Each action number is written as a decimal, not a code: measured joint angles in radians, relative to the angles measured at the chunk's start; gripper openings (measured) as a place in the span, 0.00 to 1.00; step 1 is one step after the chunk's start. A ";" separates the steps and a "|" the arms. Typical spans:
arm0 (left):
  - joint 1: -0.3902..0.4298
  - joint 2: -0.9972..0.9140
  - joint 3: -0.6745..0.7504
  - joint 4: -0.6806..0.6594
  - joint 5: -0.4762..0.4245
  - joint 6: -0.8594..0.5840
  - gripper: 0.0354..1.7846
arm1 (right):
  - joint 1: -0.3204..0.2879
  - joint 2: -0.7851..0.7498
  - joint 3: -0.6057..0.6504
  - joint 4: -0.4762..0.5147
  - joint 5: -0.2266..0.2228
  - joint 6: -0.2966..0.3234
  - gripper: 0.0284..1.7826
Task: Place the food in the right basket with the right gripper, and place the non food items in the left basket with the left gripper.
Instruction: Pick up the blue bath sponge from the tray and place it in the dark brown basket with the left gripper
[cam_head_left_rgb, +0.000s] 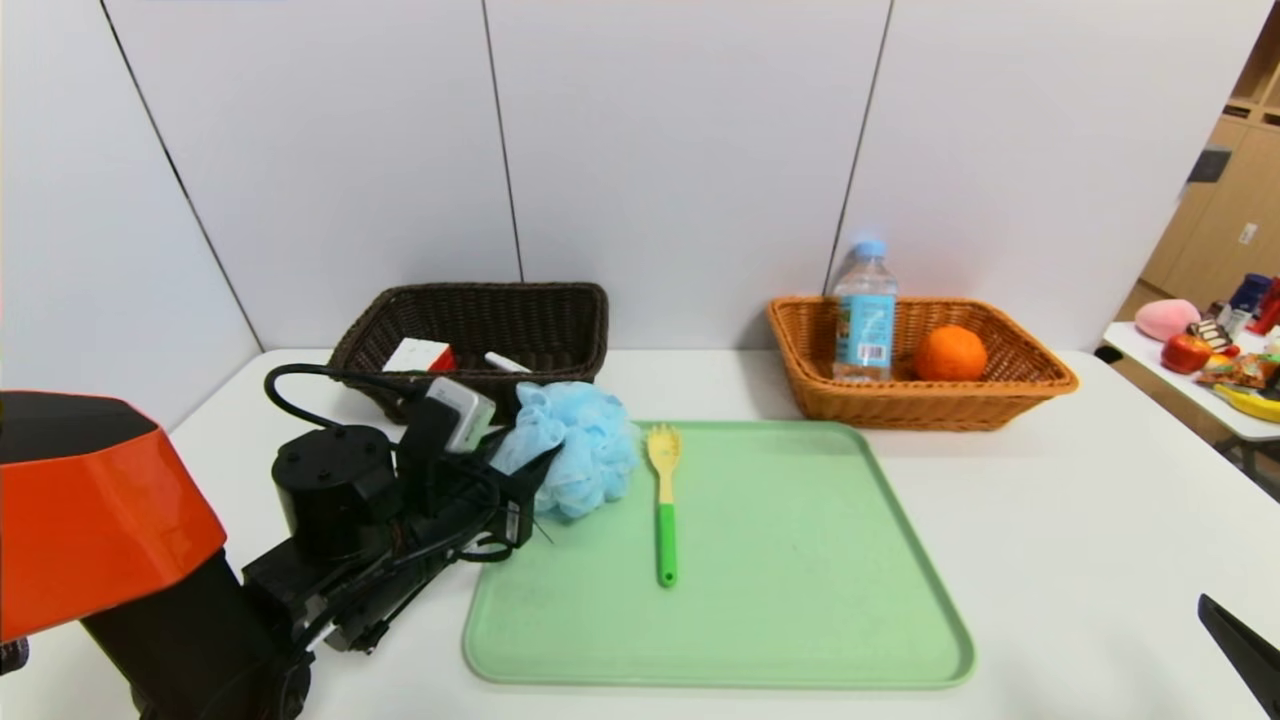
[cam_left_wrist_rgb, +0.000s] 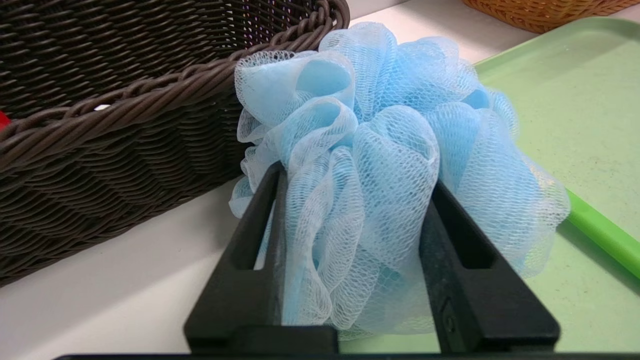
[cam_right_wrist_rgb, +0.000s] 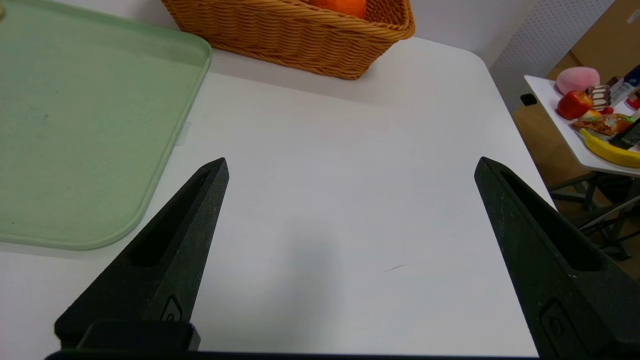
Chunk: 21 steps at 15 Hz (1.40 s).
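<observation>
Bath pouf (cam_left_wrist_rgb: 380, 165), light blue mesh, sits between the two black fingers (cam_left_wrist_rgb: 260, 235) of the left gripper (cam_head_left_rgb: 530, 480), which are closed in on its folds and hold it. It bulges out past the fingertips at the tray's far-left corner, partly over the green tray (cam_head_left_rgb: 800, 600) and partly over the white table (cam_head_left_rgb: 1050, 520). Just beyond the gripper and to its left stands the dark brown basket (cam_head_left_rgb: 480, 320); the pouf is close against that basket's outer wall, whether touching cannot be told. Inside the basket lie a white and red box (cam_head_left_rgb: 420, 355) and a small white item (cam_head_left_rgb: 508, 362).

Just to the right of the held pouf, a spork (cam_head_left_rgb: 664, 500) with yellow head and green handle lies flat on the tray, head pointing away from the robot, near the pouf; contact cannot be confirmed.

Farther right, beyond the tray's far edge, the orange wicker basket (cam_head_left_rgb: 1000, 390) holds an upright water bottle (cam_head_left_rgb: 865, 315) and an orange (cam_head_left_rgb: 950, 353), the two apart.

The right gripper (cam_right_wrist_rgb: 350, 170) hangs over bare table to the right of the tray, fingers spread wide with nothing between them, the wicker basket ahead of it.
</observation>
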 joint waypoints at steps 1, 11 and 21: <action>0.000 0.001 0.001 0.000 -0.001 0.002 0.00 | 0.000 0.000 0.000 0.000 0.000 0.000 0.95; -0.047 -0.102 -0.026 0.005 -0.012 0.004 0.02 | 0.000 -0.001 0.005 0.000 0.001 0.000 0.95; -0.027 -0.339 -0.347 0.395 -0.053 0.047 0.02 | 0.000 -0.014 0.017 0.000 0.003 -0.005 0.95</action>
